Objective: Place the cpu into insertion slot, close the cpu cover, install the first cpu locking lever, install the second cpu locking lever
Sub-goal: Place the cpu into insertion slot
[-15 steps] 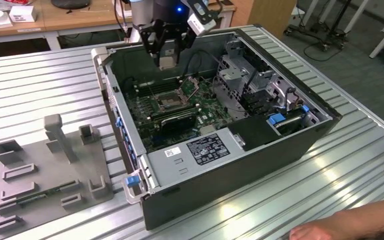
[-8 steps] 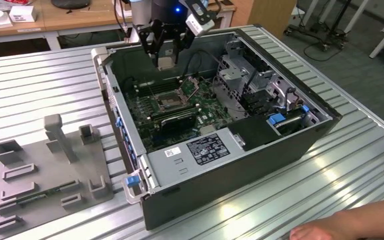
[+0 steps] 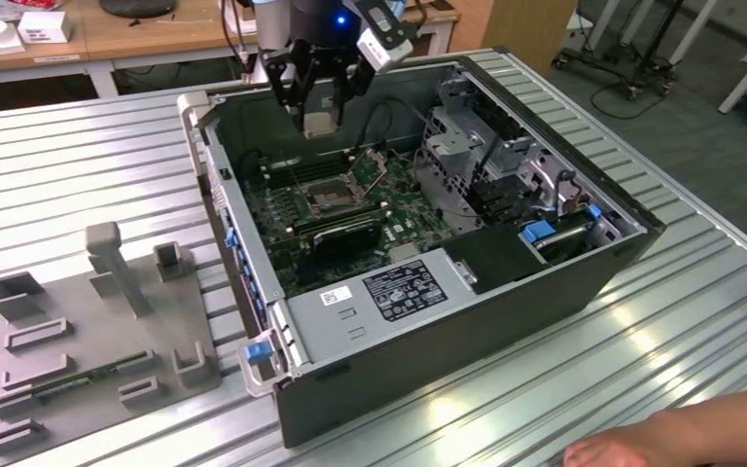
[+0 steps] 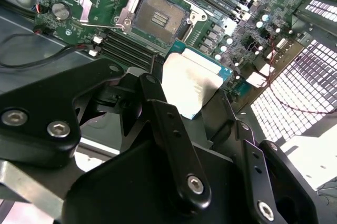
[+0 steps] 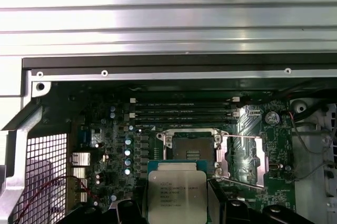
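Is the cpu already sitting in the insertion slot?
No, in the first wrist view the hand holds the cpu, and the insertion slot shows a bare dark centre.

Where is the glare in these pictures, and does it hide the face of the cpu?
Second wrist view: glare washes the face of the cpu nearly white. First wrist view: the cpu is evenly lit, its print visible. Exterior view: bright streaks lie on the ribbed table.
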Available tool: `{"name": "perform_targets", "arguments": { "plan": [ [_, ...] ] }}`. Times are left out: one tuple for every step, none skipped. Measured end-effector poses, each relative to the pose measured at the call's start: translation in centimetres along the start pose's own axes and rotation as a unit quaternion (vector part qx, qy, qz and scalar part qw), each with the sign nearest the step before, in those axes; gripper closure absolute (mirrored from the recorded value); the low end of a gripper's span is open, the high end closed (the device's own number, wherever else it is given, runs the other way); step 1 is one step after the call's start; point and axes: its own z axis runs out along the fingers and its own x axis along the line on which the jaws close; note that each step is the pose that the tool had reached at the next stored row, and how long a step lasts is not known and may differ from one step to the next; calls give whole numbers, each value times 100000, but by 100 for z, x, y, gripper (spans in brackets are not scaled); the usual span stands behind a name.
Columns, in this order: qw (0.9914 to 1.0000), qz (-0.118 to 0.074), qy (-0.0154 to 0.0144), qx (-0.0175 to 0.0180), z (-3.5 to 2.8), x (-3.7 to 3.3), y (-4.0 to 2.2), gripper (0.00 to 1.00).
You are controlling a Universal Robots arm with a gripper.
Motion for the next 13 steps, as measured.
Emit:
{"name": "perform_targets", "arguments": {
  "plan": [
    [100000,-1,-1,1,3,7,0,46],
    [100000,1,-1,0,5,15,-1,46],
    [100000,1,4,5,7,22,-1,46],
    [100000,0,3,9,7,24,-1,46],
    [100000,-6,5,10,7,25,-1,46],
    [100000,-9,5,9,8,25,-1,46],
    [100000,-3,1,2,8,26,-1,46],
    [100000,-3,2,1,9,27,-1,46],
    [100000,-2,2,-2,10,27,-1,46],
    [100000,-3,-15,-22,17,28,-2,46],
    [100000,6,-11,-16,25,32,-3,46],
    [100000,5,-2,-3,37,33,-4,46],
    [100000,-1,-2,-3,55,33,-6,46]
  ]
}}
